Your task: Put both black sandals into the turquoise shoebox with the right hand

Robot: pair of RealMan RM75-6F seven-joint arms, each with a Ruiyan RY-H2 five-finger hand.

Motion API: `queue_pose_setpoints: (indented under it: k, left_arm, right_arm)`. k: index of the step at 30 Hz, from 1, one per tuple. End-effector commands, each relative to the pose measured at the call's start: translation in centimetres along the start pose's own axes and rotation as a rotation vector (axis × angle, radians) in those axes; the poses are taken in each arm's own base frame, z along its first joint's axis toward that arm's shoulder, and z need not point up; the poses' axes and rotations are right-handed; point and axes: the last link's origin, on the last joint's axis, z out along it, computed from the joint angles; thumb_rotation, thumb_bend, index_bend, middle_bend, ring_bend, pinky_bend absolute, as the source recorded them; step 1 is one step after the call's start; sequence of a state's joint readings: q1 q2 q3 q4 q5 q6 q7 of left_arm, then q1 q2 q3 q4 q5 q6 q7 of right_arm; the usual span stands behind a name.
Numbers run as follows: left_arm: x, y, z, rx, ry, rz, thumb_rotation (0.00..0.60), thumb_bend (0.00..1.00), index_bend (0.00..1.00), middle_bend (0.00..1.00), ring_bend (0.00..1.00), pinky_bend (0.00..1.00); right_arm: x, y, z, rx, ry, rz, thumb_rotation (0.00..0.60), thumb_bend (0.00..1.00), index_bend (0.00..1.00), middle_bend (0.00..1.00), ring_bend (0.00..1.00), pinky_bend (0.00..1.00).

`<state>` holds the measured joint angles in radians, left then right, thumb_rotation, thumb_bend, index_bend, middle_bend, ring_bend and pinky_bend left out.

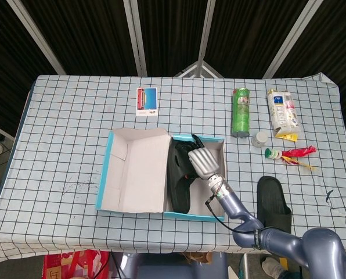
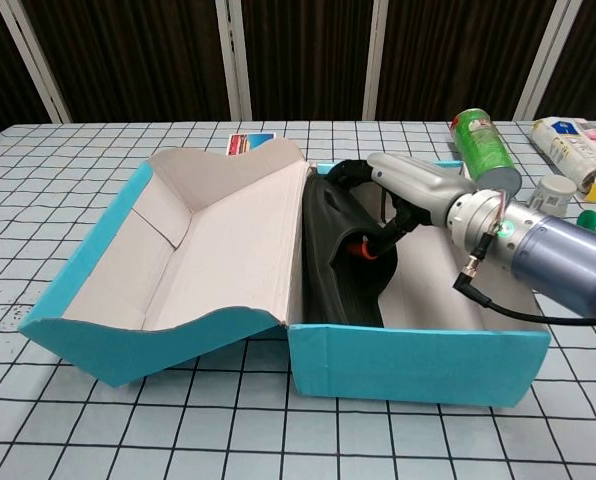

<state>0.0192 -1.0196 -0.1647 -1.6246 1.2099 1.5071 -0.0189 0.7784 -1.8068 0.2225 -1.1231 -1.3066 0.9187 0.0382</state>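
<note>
- In the head view we look down on a table covered by a checked cloth (image 1: 74, 116). The turquoise shoebox (image 1: 106, 174) lies near the middle, its lid folded open to the left.
- One black sandal (image 1: 177, 177) sits inside the box, against the left wall of the compartment. Our right hand (image 1: 202, 161) reaches into the box over it, fingers bent down onto the sandal's strap.
- The second black sandal (image 1: 273, 203) lies flat on the cloth, to the right of the box and well apart from it.
- Further back we see a green can (image 1: 241, 111) lying down, a white carton (image 1: 282, 113), a small white cap (image 1: 259, 139), a red and green toy (image 1: 292, 154) and a small card (image 1: 147, 101).
- In the chest view the sandal in the box (image 2: 333, 265) stands tilted on its edge, leaning on the lid-side wall of the shoebox (image 2: 408, 355).
- Here the right hand (image 2: 408, 190) has its fingers curled around the sandal's strap, holding it.
- Our left hand appears in neither view.
</note>
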Motion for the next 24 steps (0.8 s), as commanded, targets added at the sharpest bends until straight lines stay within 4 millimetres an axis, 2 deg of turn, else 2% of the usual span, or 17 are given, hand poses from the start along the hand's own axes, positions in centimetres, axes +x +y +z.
queue_pose_setpoints:
  k: [1, 10, 24]
  left_arm:
    - [0.0, 0.0, 0.0, 0.0, -0.001, 0.0, 0.6, 0.37, 0.1, 0.03, 0.0, 0.09]
    - [0.0, 0.0, 0.0, 0.0, -0.002, -0.001, 0.6, 0.37, 0.1, 0.03, 0.0, 0.09]
    - [0.1, 0.0, -0.1, -0.003, -0.002, -0.005, 0.6, 0.37, 0.1, 0.03, 0.0, 0.09]
  right_arm:
    - [0.4, -0.1, 0.0, 0.001, -0.004, -0.009, 0.6, 0.28, 0.09, 0.24, 0.03, 0.0]
    - [1.1, -0.5, -0.1, 0.005, -0.032, -0.042, 0.6, 0.25, 0.01, 0.17, 0.0, 0.0]
    - [2.7, -1.1, -0.3, -0.022, -0.081, -0.148, 0.6, 0.13, 0.0, 0.1, 0.0, 0.0]
